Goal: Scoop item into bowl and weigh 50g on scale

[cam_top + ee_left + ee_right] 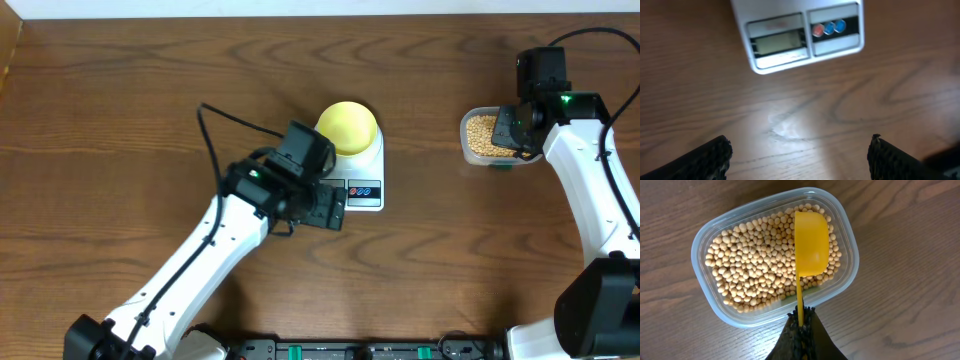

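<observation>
1. The right claw (801, 322) is closing narrowly on the thin handle of the yellow measuring scoop (811, 242). It is gripping the handle's far end, so the cup is reaching well over the clear plastic tub (700, 255) while the fingers are sitting outside its rim.
2. The cup is looking empty and is lying over the soybeans (755, 262) in the upper right part of the tub. I cannot tell whether it is touching them or hovering above them. I am judging that the scooping is only beginning.
3. In the overhead view the tub is standing at the right side of the frame, well apart from the scale. All the soybeans I can see are lying inside it.
4. The pale-yellow bowl (347, 127) is sitting on the platform of the white digital scale (365, 175), in the upper middle of the overhead view. Whatever is poured in is therefore weighed directly. The bowl is appearing empty.
5. The left claw (800, 160) is standing wide open and holding nothing. It is hanging over bare tabletop (800, 115) just below the scale's front edge.
6. Its camera is facing the LCD display (777, 42) and the red and blue buttons (829, 28), probably for reading or pressing. The digits are too blurred to read.
7. The round beans are likely rolling easily, so a loaded scoop is needing level carrying across the gap.
</observation>
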Robot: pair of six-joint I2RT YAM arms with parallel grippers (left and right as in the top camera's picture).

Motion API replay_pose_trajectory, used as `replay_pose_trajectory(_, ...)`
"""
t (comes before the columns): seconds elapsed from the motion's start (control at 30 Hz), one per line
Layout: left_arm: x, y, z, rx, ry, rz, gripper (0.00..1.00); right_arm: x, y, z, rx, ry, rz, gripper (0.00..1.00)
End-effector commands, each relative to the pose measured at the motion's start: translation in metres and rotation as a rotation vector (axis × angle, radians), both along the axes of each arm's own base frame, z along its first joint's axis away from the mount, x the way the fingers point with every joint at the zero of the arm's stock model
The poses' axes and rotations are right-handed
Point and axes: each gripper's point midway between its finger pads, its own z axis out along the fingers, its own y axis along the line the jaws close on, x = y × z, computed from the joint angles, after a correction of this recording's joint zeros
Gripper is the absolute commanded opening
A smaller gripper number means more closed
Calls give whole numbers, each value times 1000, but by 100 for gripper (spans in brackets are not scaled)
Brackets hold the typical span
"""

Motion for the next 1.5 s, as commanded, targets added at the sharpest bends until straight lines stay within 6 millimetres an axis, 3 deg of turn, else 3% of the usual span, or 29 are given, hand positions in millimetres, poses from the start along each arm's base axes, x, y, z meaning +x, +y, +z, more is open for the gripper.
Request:
replay_pose_trajectory(0.0,-8,-8,5,-15,-6,-42,89,5,-5,2,-19,-4,-1,1)
replay_pose_trajectory(0.33,-13,-11,5,-21,9,-55,89,5,-4,0,-10,-6,5,1)
replay_pose_trajectory(0.9,-12,-9,4,-6,-5,-80,89,-6,25,-10,163,44,34,1)
replay_pose_trajectory(1.47,-12,-9,4,-3,-14,-101,89,-9,19,-20,279,66,5,1)
